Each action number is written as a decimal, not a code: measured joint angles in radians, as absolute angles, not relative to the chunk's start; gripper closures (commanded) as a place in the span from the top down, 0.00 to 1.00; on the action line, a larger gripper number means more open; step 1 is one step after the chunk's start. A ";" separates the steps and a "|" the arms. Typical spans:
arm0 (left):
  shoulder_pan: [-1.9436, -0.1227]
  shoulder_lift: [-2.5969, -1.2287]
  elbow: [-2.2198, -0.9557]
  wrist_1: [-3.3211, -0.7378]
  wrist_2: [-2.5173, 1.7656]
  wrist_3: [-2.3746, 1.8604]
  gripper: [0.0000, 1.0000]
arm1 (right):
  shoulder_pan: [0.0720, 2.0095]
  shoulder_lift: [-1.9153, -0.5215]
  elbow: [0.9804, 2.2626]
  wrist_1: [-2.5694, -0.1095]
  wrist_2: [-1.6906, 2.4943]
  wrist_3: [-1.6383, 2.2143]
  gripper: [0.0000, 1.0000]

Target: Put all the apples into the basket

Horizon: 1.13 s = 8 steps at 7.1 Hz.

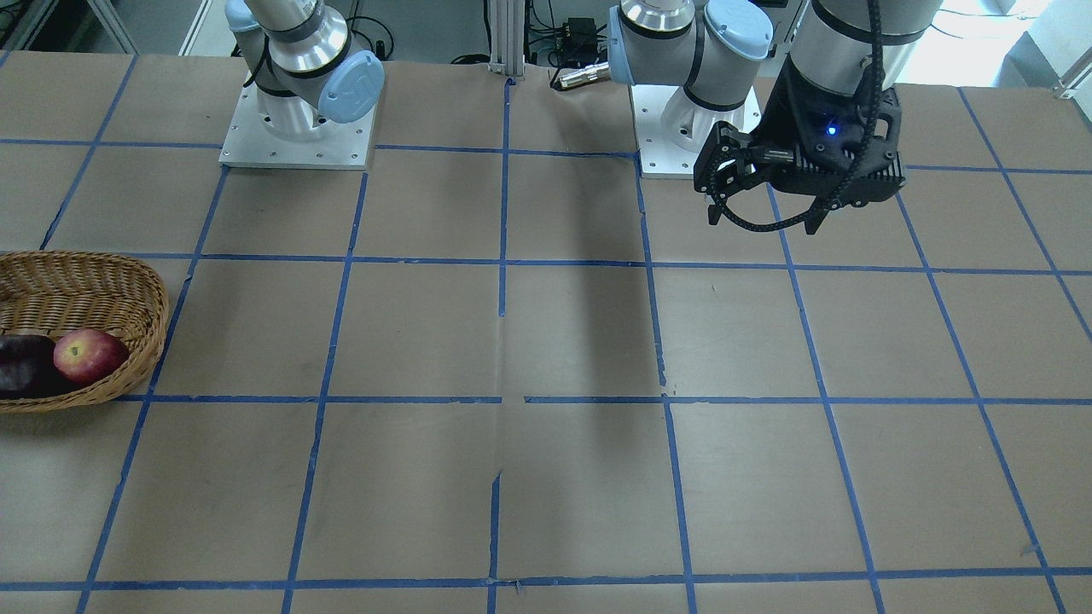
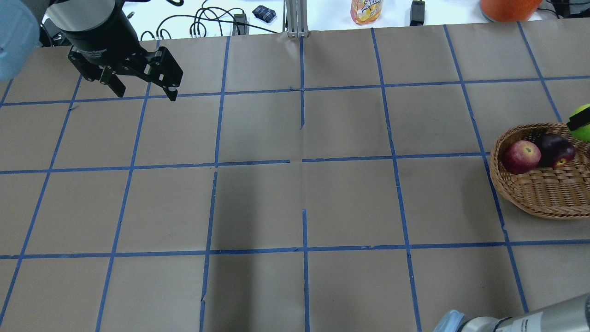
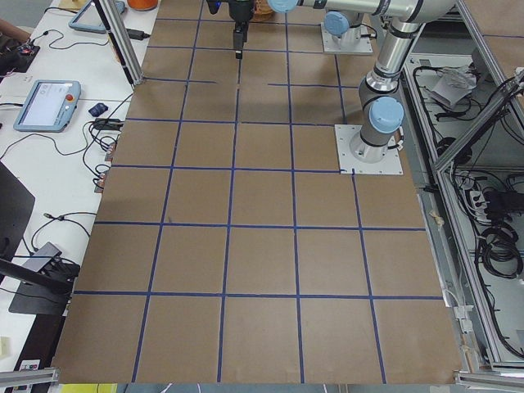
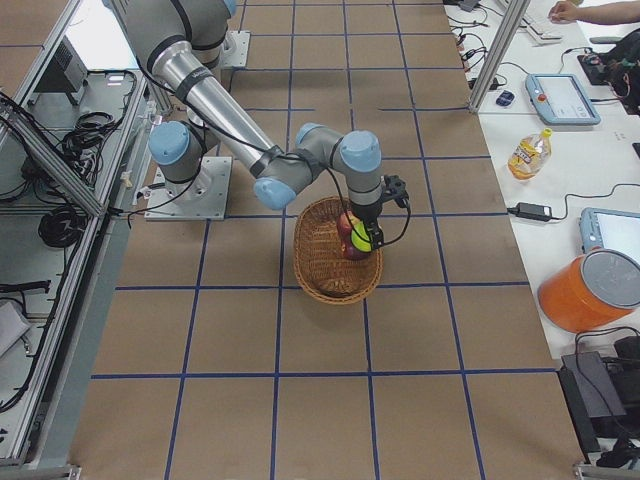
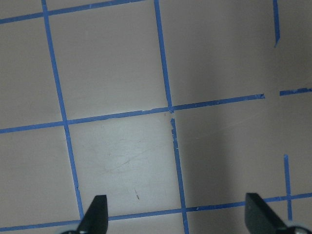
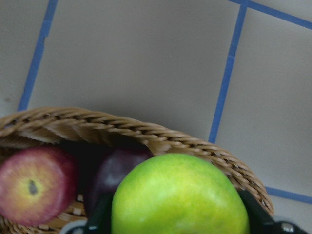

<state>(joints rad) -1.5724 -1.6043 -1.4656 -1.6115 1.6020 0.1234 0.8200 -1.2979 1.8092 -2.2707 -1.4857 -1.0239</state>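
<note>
The right pincer (image 6: 178,220) is clamped on the lime-green apple (image 6: 180,192), held over the rim of the wicker basket (image 6: 122,127). The drop spot likely lies slightly inward, beside the red apple (image 2: 521,157) and the maroon apple (image 2: 555,150) already in the basket. The left pincer (image 2: 145,92), jaws apart, hangs well away over the tabletop (image 2: 295,203). Only the right wrist view shows the grip; the overhead view crops it.

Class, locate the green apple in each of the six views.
Front-facing: not in it.
Overhead: green apple at right edge, beside the basket.
Exterior left: not visible.
Exterior right: centre, over the basket.
Left wrist: not in it.
Right wrist: bottom centre, large.
Shared landmark: the basket.
</note>
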 measured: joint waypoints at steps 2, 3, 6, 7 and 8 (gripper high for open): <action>-1.572 -1.602 -1.472 -1.609 1.602 0.123 1.00 | 0.758 -1.279 1.848 -2.296 -1.465 -1.111 1.00; -1.572 -1.602 -1.472 -1.608 1.602 0.123 1.00 | 0.752 -1.279 1.853 -2.301 -1.464 -1.151 1.00; -1.572 -1.601 -1.471 -1.608 1.601 0.121 1.00 | 0.760 -1.343 1.824 -2.211 -1.465 -1.210 1.00; -1.572 -1.601 -1.471 -1.608 1.601 0.121 1.00 | 0.779 -1.396 1.785 -2.108 -1.469 -1.191 1.00; -1.572 -1.601 -1.470 -1.608 1.601 0.121 1.00 | 0.811 -1.445 1.724 -1.970 -1.477 -1.125 1.00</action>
